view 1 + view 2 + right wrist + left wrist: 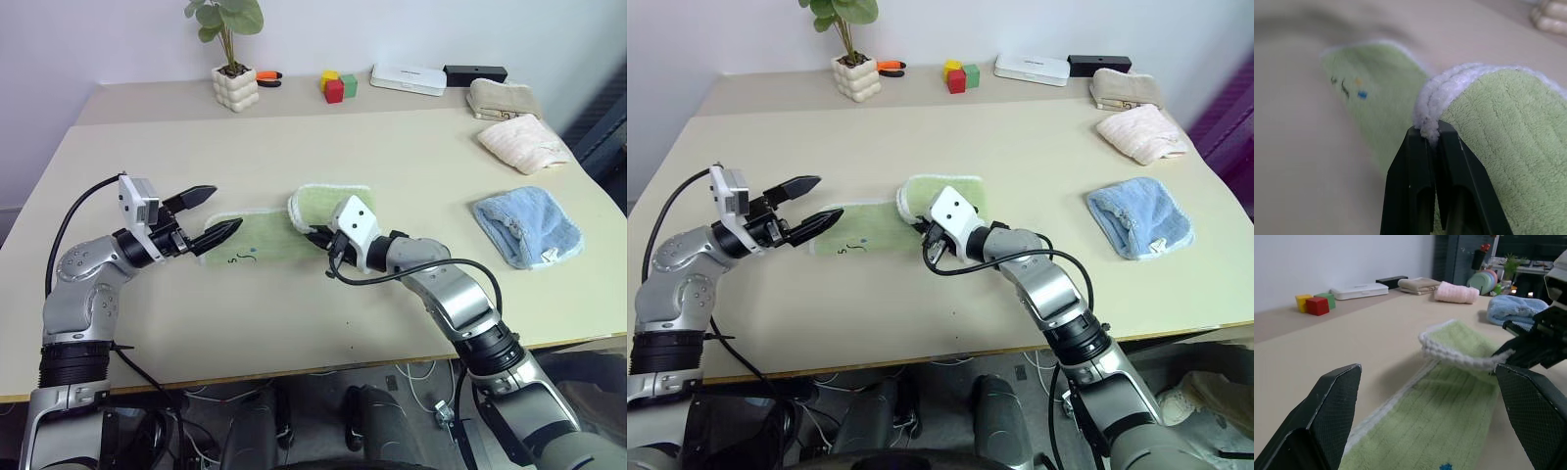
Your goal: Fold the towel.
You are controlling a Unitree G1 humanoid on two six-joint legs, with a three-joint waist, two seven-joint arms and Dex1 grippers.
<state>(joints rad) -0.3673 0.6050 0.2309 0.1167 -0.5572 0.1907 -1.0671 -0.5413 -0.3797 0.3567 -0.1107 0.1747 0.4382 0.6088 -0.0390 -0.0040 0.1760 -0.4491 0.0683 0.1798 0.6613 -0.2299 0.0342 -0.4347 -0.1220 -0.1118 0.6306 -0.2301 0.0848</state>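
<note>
Both grippers meet at the light green towel [265, 238] mid-table: left gripper [208, 214] with fingers wide apart at its flat embroidered end, right gripper [1429, 142] clamped on its whitish-edged end, lifted and curled over.

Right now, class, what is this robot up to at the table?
It is folding a light green towel lying on the table. The right gripper is shut on the towel's white-edged end, which is lifted and doubled back over the rest of the cloth. The left gripper hangs open at the towel's other end, which lies flat, and holds nothing. A light blue towel and cream folded towels lie untouched to the right.
</note>
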